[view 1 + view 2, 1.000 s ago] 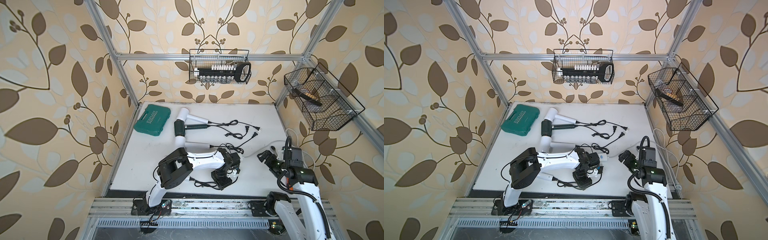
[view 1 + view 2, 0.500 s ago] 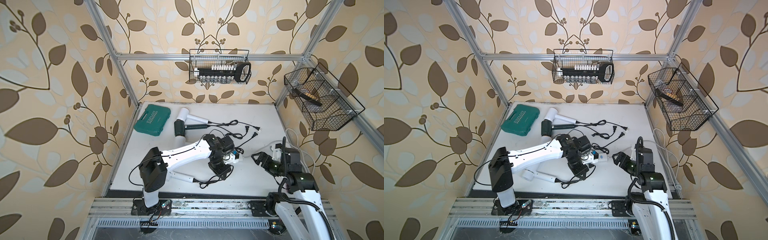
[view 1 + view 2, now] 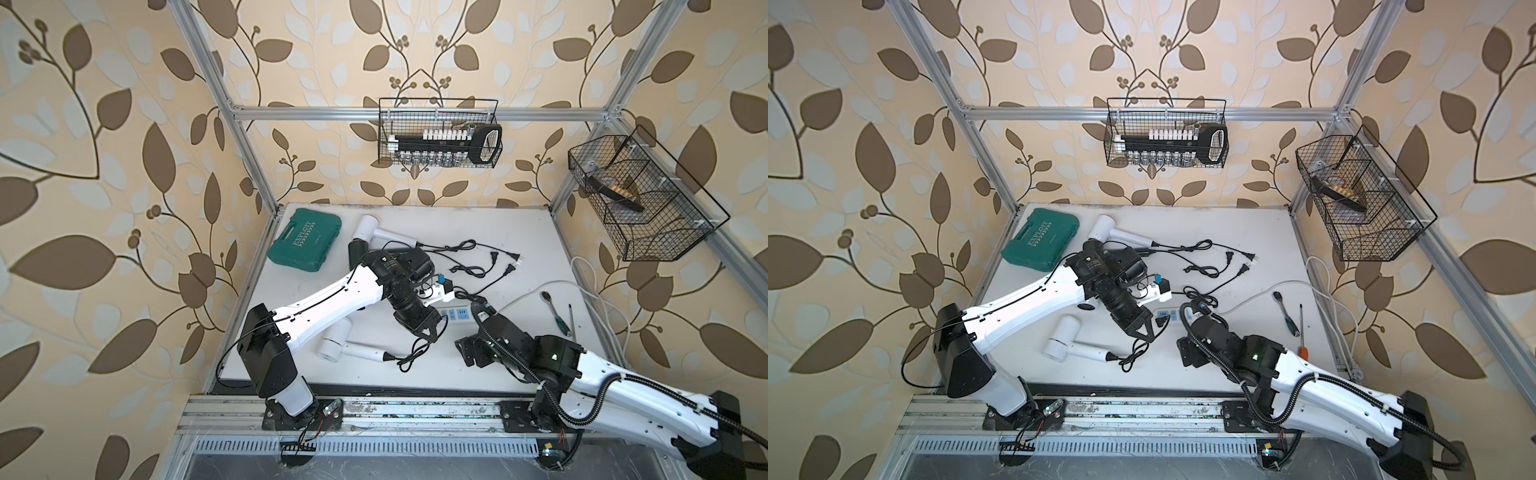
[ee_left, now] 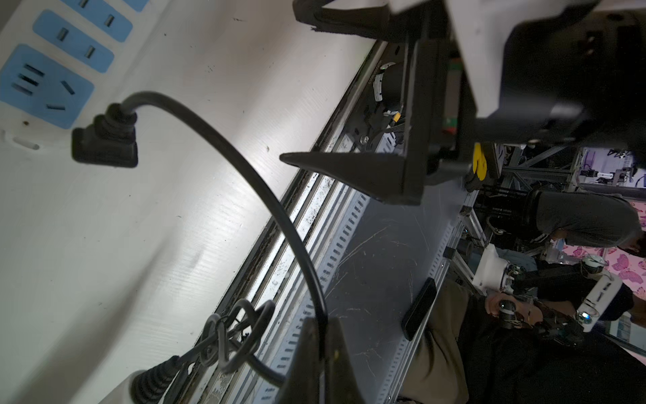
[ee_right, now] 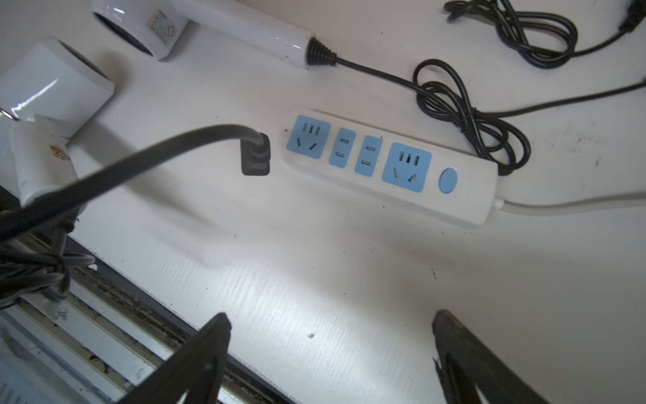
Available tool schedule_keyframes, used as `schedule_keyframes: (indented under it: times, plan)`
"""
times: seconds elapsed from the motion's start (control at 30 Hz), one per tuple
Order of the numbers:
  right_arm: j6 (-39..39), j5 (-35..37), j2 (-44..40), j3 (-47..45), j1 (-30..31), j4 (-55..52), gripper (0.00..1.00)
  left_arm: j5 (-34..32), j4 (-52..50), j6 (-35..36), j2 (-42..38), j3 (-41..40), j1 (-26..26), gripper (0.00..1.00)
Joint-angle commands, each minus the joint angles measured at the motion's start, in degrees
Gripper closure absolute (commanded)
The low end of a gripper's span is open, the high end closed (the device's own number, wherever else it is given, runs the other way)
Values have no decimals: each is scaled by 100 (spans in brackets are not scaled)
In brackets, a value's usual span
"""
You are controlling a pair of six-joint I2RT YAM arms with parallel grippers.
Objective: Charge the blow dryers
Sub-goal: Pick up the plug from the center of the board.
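The near white dryer lies at the front of the table, handle pointing to your right arm's side. Its cord rises to your left claw, which is clenched on it some way behind the plug. The plug hangs just off the end of the strip, beside the end socket and not in it. You cannot tell whether it touches the table.

Your right claw is released, jaws wide. It hovers over bare table on the near side of the strip and holds nothing.

A third white dryer lies beyond the strip, its cord coiled just beside it. The green dryer and the far white dryer sit near the case, well apart from both claws, their plugs loose on the table.
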Motion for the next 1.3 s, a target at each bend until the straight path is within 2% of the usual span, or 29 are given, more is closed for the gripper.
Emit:
schedule_keyframes:
  times: [0.0, 0.2, 0.27, 0.37, 0.43, 0.53, 0.7, 0.8, 0.83, 0.93, 1.1, 1.27]
  plan:
    - [-736, 527, -15, -63, 182, 954, 9, 291, -316, 487, -313, -46, 23, 100]
    - [-2345, -677, -1379, -1324, 178, 2804, 12, -130, -495, 1637, -828, -104, 23, 100]
    - [-3172, -1170, -1917, -1686, 175, 3029, 13, -158, -483, 2016, -1174, -111, 23, 100]
    - [-3824, -1627, -2498, -2070, 179, 3347, 16, -31, -478, 2662, -1535, -239, 23, 100]
    - [-3974, -1828, -2664, -2090, 179, 3304, 15, 1, -512, 2914, -1706, -314, 21, 100]
    - [-3974, -2233, -2316, -1895, 181, 3224, 15, 214, -831, 3252, -1776, -290, 21, 100]
    - [-4177, -3003, -812, -1243, 178, 3003, 23, 421, -1323, 3591, -1733, -217, 23, 100]
    - [-4328, -3243, -201, -838, 171, 2787, 42, 519, -1571, 3739, -1684, -134, 23, 100]
    - [-4331, -3235, -105, -765, 172, 2756, 45, 525, -1612, 3763, -1675, -107, 23, 100]
    - [-4276, -3092, -181, -791, 160, 2825, 49, 583, -1720, 3839, -1667, -88, 21, 100]
    - [-4389, -2916, -624, -893, 132, 2802, 48, 712, -1863, 3986, -1649, -62, 22, 100]
    - [-4656, -3102, -1020, -887, 111, 2746, 46, 768, -1858, 4034, -1650, -75, 23, 100]
